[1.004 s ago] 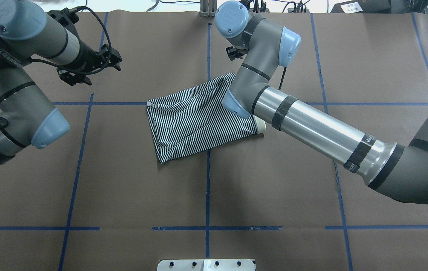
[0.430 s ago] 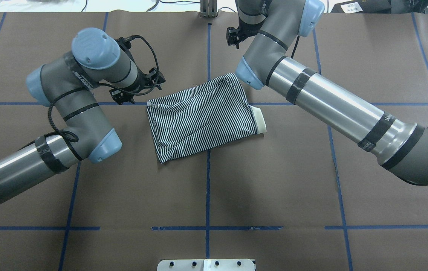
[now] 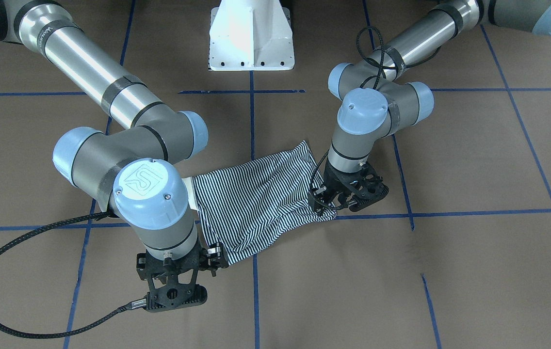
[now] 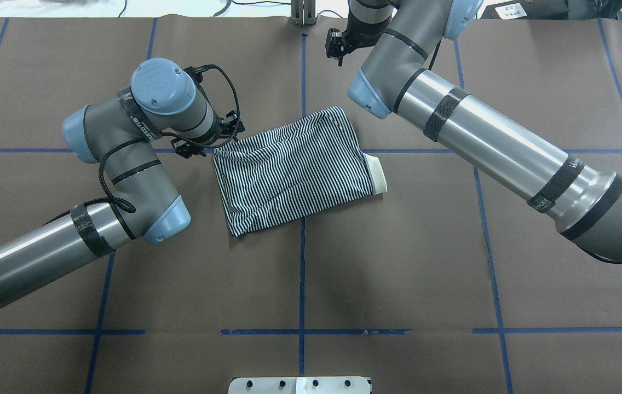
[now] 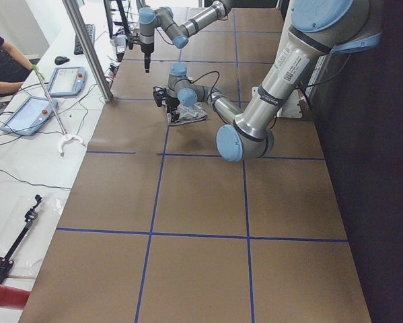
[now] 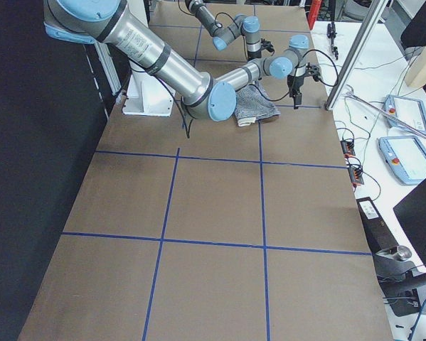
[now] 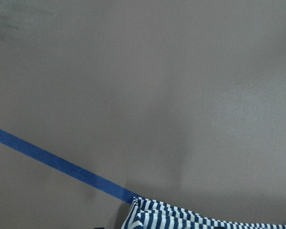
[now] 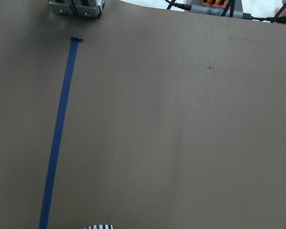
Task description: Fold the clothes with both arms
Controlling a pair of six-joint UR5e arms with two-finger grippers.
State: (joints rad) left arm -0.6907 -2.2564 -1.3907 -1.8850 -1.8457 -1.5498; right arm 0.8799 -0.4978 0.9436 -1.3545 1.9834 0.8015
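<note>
The folded striped polo shirt is lying at the centre of the table, with its cream collar protruding at the right edge. The left gripper is sitting at the shirt's far-left corner. Its fingers are closing but still open, so it is not yet holding the shirt. The right gripper is hovering beyond the far edge, and it is open and empty. Blue tape lines are dividing the tabletop.

Brown surface, gridded in blue tape. Along its far edge runs a white bench with two tablets; a metal post rises there.
</note>
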